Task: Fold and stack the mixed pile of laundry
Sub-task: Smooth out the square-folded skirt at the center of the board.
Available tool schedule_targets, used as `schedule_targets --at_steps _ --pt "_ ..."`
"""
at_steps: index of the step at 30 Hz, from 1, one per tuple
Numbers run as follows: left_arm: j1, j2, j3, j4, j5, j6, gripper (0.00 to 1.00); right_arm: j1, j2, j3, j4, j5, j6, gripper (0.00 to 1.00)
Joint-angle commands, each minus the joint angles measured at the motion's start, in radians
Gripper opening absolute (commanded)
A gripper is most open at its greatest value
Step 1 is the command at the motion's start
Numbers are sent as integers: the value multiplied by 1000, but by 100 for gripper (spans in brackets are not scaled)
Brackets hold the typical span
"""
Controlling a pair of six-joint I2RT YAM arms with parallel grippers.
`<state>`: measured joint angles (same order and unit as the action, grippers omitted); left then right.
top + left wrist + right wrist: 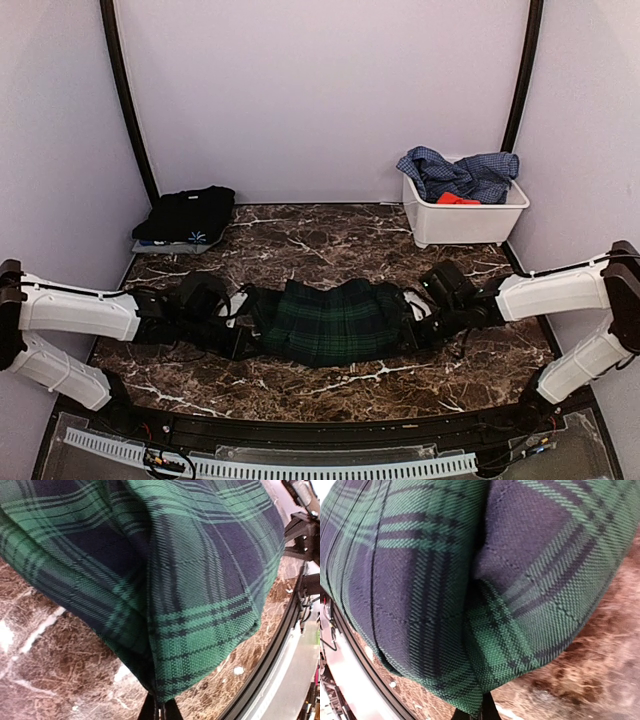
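The plaid garment (pixel 325 322) is laid across the middle of the table (pixel 300 245), stretched between the two arms. The left jaws are closed on its left end and the right jaws on its right end. In each wrist view the cloth is seen gathered down into the pinched tips.

The fabric is judged to be a light, soft woven cloth, limp rather than stiff. It can be expected to sag in the middle once it is lifted. Its matte weave should not be slippery, but several layers appear bunched at each grip, so a layer could be dropped. It is best held at the outer hem corners and kept taut.

A black garment (pixel 186 214) is set at the back left. A blue checked shirt (pixel 462 172) and a red-orange piece (pixel 457 198) are held in the white bin (pixel 465 228) at the back right.
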<state>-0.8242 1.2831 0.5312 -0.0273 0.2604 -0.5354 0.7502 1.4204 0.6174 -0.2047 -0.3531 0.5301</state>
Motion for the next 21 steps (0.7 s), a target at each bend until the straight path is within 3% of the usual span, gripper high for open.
schedule_targets --at_steps 1,9,13,15,16,19,21 --pt "1 15 77 -201 -94 57 0 -32 -51 30 -113 93 -37 0" --pt "-13 15 92 -290 -138 61 0 -77 -83 36 -165 127 -71 0" --pt "-45 87 99 -263 -60 76 0 -67 -39 29 -118 14 -90 0" --pt "-62 120 107 -245 -11 78 8 -48 -22 28 -109 -76 -106 2" --pt "-67 119 110 -243 -1 76 20 -40 -25 30 -117 -108 -110 15" --pt "-73 28 106 -215 26 61 42 -31 -108 49 -191 -122 -109 49" --pt "-72 -62 113 -216 4 58 50 -32 -191 87 -281 -55 -112 56"
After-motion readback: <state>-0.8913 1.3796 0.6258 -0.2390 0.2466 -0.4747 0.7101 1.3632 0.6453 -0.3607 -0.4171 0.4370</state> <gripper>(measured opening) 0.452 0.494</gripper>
